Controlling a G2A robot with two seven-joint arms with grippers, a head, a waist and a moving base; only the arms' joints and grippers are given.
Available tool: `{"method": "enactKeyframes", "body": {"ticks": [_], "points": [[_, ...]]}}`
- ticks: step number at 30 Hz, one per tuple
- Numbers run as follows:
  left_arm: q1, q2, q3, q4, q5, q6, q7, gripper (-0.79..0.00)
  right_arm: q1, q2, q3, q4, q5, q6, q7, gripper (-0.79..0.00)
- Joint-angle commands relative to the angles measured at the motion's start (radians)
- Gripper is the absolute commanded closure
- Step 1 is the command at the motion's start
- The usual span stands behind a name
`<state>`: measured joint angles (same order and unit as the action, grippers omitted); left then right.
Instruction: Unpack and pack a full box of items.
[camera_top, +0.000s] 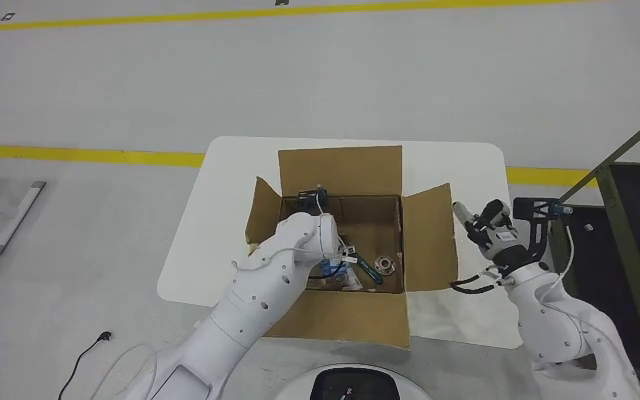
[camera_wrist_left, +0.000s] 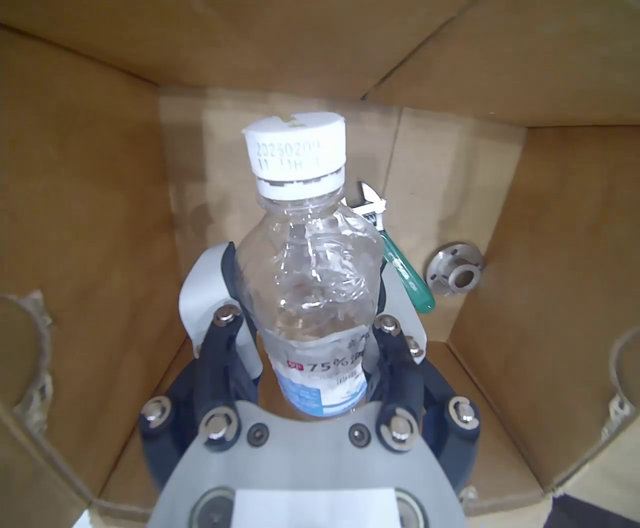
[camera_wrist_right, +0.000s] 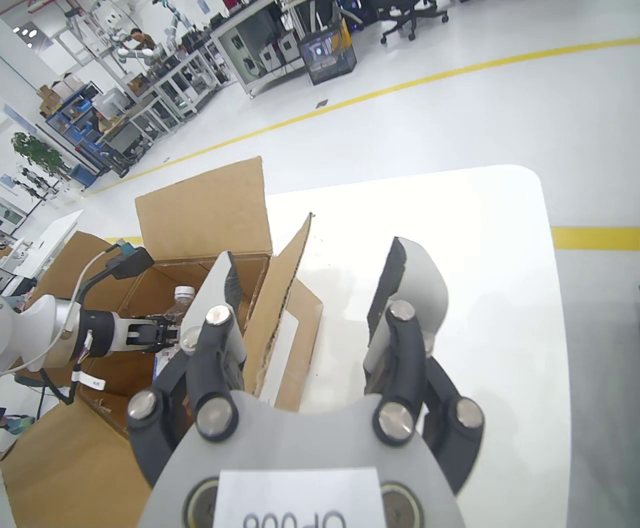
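The left gripper (camera_wrist_left: 305, 300) is clamping a clear plastic bottle (camera_wrist_left: 300, 235) low on its body, around the label, with the white cap (camera_wrist_left: 295, 150) pointing away from the wrist. The bottle is sitting inside the cardboard box (camera_wrist_left: 85, 200), between its walls. Whether it is touching the floor of the box cannot be told.

The main risk is probably the grip itself. The bottle's thin wall is looking crumpled above the fingers, so it may be giving under the squeeze. A soft, slick wall like that could be sliding through the pads once the arm tilts or lifts.

Because the hold is far from the cap, the long free end is likely acting as a lever. A knock against a box wall or an upright flap (camera_wrist_right: 285, 300) could twist the bottle out of line or pull it loose.

A green-handled wrench (camera_wrist_left: 405, 272) and a metal flange (camera_wrist_left: 455, 274) are lying on the box floor just beyond the bottle. A dropped bottle would probably be landing on them.

The right gripper (camera_wrist_right: 314, 260) is hanging with its fingers spread and nothing between them, over the white table (camera_wrist_right: 475, 225) just beside that flap. A careless move there could be nudging the box while the other arm is working inside.
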<state>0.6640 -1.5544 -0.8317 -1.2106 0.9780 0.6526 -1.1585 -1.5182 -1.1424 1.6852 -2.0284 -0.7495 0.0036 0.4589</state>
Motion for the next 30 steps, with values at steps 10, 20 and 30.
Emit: {"method": "enactKeyframes", "body": {"ticks": [10,20,30], "points": [[0.044,0.022,-0.059,-0.169,0.043,-0.068,-0.077,0.0,0.019,0.008,-0.037,0.076,0.069,-0.083,0.173,-0.785],[0.051,0.023,-0.077,-0.217,0.048,-0.088,-0.096,0.0,0.029,0.004,-0.075,0.11,0.141,-0.086,0.152,0.0],[0.051,0.023,-0.077,-0.217,0.048,-0.088,-0.096,0.0,0.029,0.004,-0.075,0.11,0.141,-0.086,0.152,0.0]]}}
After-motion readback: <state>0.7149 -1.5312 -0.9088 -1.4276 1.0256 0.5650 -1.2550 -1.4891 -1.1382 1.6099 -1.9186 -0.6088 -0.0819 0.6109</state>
